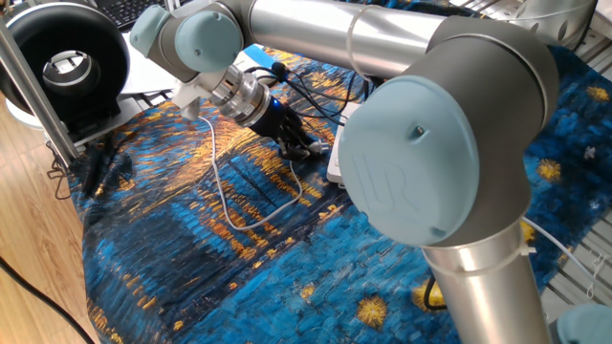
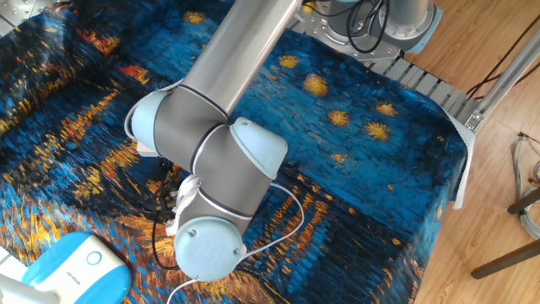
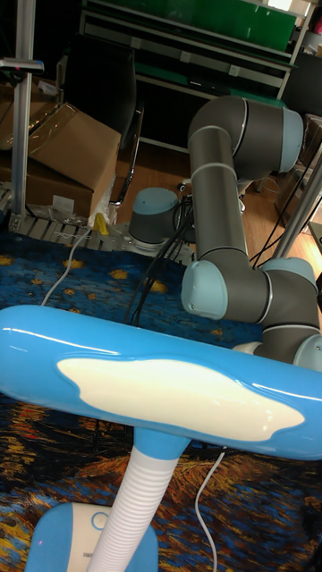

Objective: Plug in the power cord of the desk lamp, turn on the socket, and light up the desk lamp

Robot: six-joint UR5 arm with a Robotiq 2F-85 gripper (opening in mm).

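The power cord [image 1: 222, 191] plug is being presented to the socket [image 1: 342, 151] by the gripper [image 1: 298, 145], apparently closed on it; seating judged outstanding.

My power cord [image 1: 222, 196] loops thin and white across the bench; the white socket [image 1: 339, 153] lies beside it; the blue-and-white desk lamp [image 3: 143, 393] stands upright, unlit.

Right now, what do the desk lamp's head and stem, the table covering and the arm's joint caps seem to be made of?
Desk lamp: head looks like glossy light-blue plastic, with bright highlights along its curve; the ribbed white stem suggests a flexible neck. Table covering: looks like printed fabric or a soft mat, matte, with a fine woven-looking texture; I can't tell which. Joint caps: smooth satin pale-blue plastic, probably, beside brushed-metal tubes.
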